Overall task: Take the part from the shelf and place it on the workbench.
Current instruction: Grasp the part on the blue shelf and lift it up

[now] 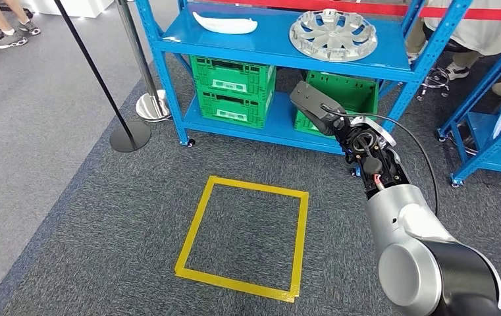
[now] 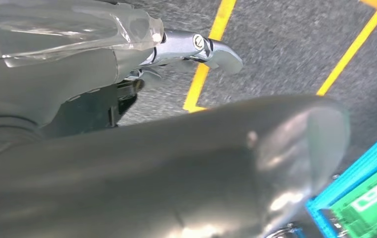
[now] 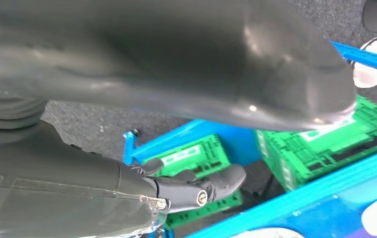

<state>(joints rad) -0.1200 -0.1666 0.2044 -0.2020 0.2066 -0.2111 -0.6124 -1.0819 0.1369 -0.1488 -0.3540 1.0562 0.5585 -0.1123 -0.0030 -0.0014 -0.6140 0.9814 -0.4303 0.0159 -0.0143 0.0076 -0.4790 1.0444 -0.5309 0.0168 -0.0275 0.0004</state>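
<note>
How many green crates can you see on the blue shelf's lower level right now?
3. Two green crates are stacked at the left of the lower level, upper on lower. A third sits to their right, partly behind the right hand. Others may be hidden.

Head view is bright and even, soft light from overhead, so the stanchion (image 1: 105, 89) base throws just a faint shadow on the carpet (image 1: 70, 217). Small glare on the silver arm (image 1: 411, 243) and hubcap (image 1: 332, 34). Both wrist views are rougher: the close thumb (image 2: 186, 163) is a big blurry grey mass, and the crates (image 3: 325, 144) behind look soft with a bit of smear.
</note>
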